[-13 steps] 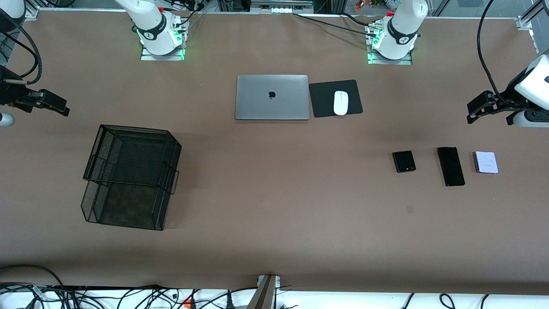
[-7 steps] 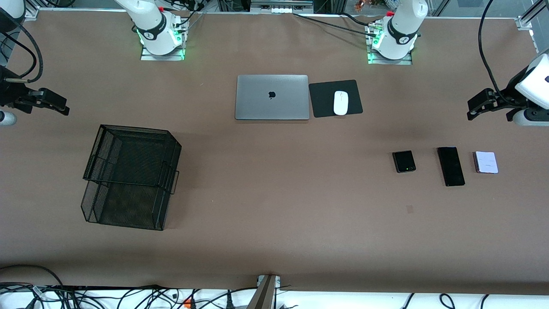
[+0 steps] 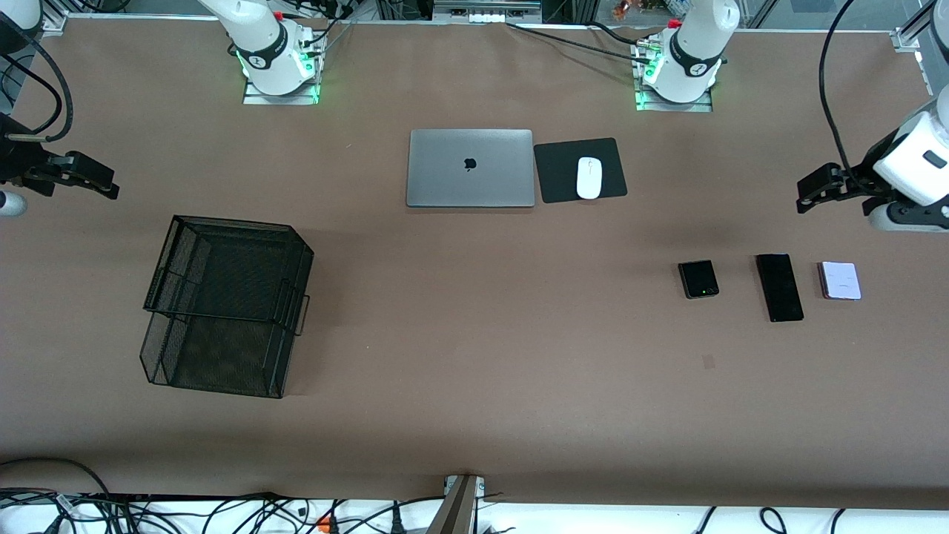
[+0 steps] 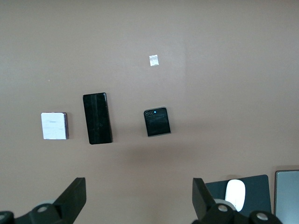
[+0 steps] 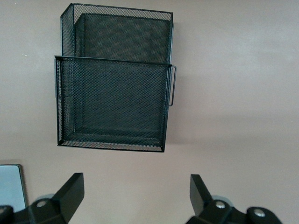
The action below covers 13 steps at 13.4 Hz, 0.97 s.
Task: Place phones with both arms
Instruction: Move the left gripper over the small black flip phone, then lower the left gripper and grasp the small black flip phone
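Nearest the front camera, the black mesh tray (image 3: 226, 304) sits at mid-left of the frame, toward the right arm's end of the table. At mid-right lie three phones in a row, apart from one another: the black flip phone (image 3: 698, 279), the long black phone (image 3: 779, 287) and the white-pink flip phone (image 3: 840, 280). Farther up, the laptop (image 3: 470, 167) and the mouse (image 3: 589, 178) sit near the centre.

Nothing is held yet. To begin well, the left gripper (image 3: 810, 194), at the right edge with its fingers wide apart, should drop squarely over one phone and straddle its short sides. The right gripper (image 3: 100, 185), equally wide, waits at the left edge, above the tray in the frame.
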Tool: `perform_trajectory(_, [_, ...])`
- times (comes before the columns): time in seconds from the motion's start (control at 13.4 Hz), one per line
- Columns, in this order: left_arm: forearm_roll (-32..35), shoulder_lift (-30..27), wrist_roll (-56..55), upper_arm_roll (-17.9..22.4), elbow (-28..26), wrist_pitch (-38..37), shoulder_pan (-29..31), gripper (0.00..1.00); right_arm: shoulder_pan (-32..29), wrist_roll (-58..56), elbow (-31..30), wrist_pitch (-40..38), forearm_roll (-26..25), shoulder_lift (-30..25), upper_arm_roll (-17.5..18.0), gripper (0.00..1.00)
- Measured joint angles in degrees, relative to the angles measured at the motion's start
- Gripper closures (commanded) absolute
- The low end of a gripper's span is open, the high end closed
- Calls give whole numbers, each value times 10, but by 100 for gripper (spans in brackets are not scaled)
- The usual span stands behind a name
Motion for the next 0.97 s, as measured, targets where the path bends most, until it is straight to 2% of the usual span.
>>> perform_trajectory(0.3, [0, 24, 0, 4, -5, -25, 3, 0, 0, 0, 2, 0, 0, 0, 0, 0])
perform_trajectory(0.45, [0, 62, 0, 7, -15, -7, 5, 0, 0, 0, 2, 0, 0, 0, 0, 0])
perform_trajectory(0.74, [0, 157, -1, 8, -67, 138, 8, 0, 0, 0, 2, 0, 0, 0, 1, 0])
perform_trajectory(0.97, [-1, 189, -5, 8, -185, 330, 11, 0, 0, 0, 2, 0, 0, 0, 1, 0])
